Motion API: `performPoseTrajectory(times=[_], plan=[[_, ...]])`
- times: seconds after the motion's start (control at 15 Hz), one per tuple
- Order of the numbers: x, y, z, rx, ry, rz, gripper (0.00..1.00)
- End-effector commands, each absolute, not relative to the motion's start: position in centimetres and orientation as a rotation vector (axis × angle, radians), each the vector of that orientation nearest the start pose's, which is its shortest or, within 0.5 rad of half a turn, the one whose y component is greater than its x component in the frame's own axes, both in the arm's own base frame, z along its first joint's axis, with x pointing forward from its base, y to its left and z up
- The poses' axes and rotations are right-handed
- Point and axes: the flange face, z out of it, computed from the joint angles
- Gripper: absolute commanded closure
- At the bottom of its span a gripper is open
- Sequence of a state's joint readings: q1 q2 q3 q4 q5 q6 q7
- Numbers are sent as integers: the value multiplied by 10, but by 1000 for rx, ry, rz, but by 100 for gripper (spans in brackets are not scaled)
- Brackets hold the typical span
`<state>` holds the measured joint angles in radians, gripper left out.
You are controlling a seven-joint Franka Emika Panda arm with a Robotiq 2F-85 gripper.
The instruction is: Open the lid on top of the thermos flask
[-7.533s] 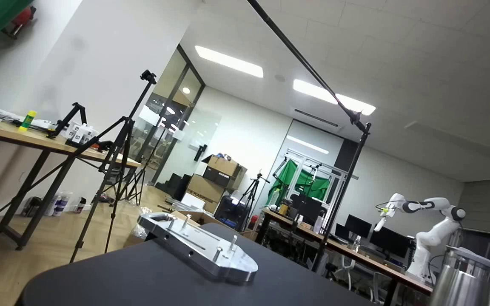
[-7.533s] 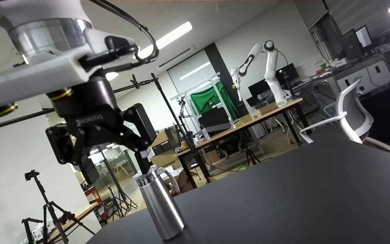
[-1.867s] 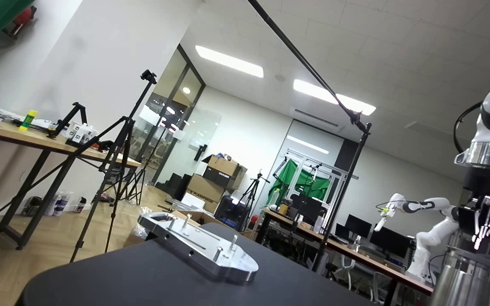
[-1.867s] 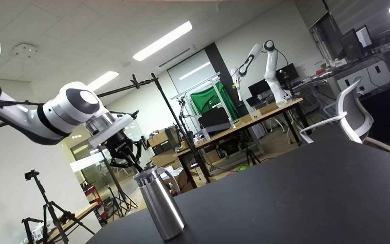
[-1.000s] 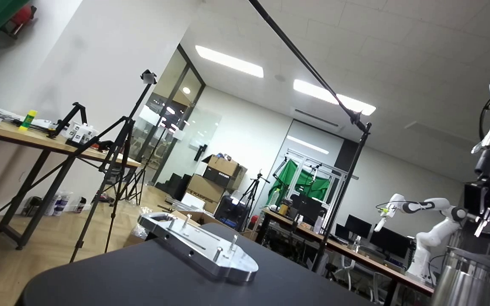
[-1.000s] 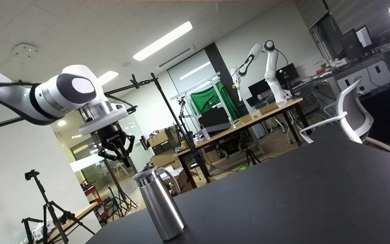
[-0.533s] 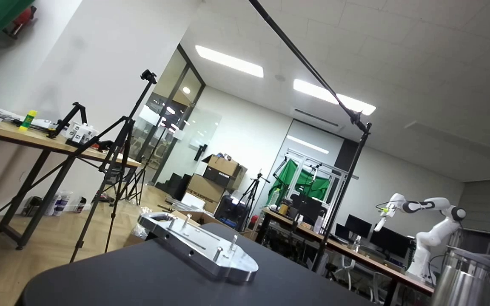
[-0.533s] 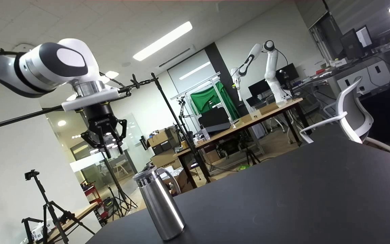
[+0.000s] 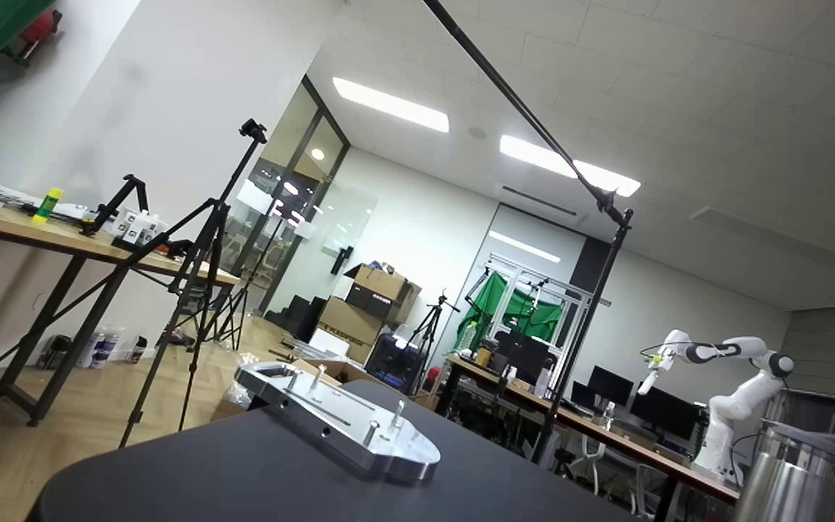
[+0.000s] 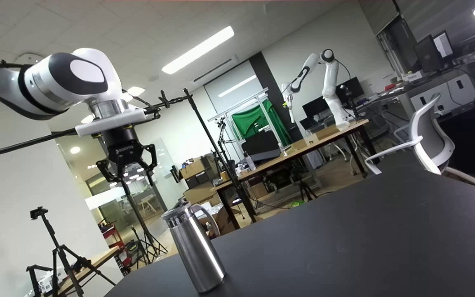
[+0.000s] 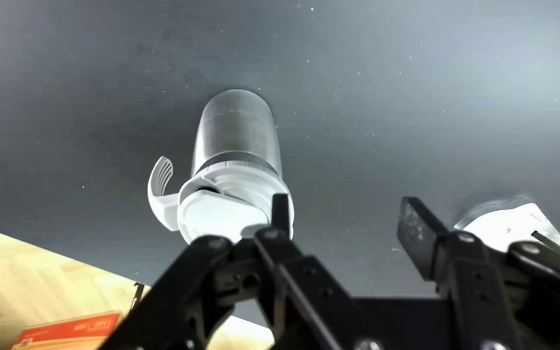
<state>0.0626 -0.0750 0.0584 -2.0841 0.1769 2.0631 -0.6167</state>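
Thermos flask (image 10: 199, 251) stands upright on the bench (image 10: 344, 235), its handle (image 11: 161, 208) attached, well apart from the metal plate (image 9: 338, 420). The lid (image 11: 238, 199) sits on top; the wrist view shows it dark along one edge of the flap (image 11: 222, 215), which may be partly raised, though how far cannot be determined. End effector (image 11: 345, 218): fingers (image 11: 415, 231) spread, nothing between them, above the flask and not touching it. Judged step: positioning for the lid. In the wrist view the lid lies to one side of the finger gap, so centring should precede any descent; then catch the flap's edge lightly and lift, since a sideways push could tip so slender a vessel. Flask contents: not visible. Background cardboard boxes (image 9: 351, 321): contents undetermined.
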Motion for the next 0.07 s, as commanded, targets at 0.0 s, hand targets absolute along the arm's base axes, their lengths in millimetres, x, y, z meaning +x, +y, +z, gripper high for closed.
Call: performPoseTrajectory(times=[0.0], plan=[[530, 74, 465, -2842, -970, -134, 39]])
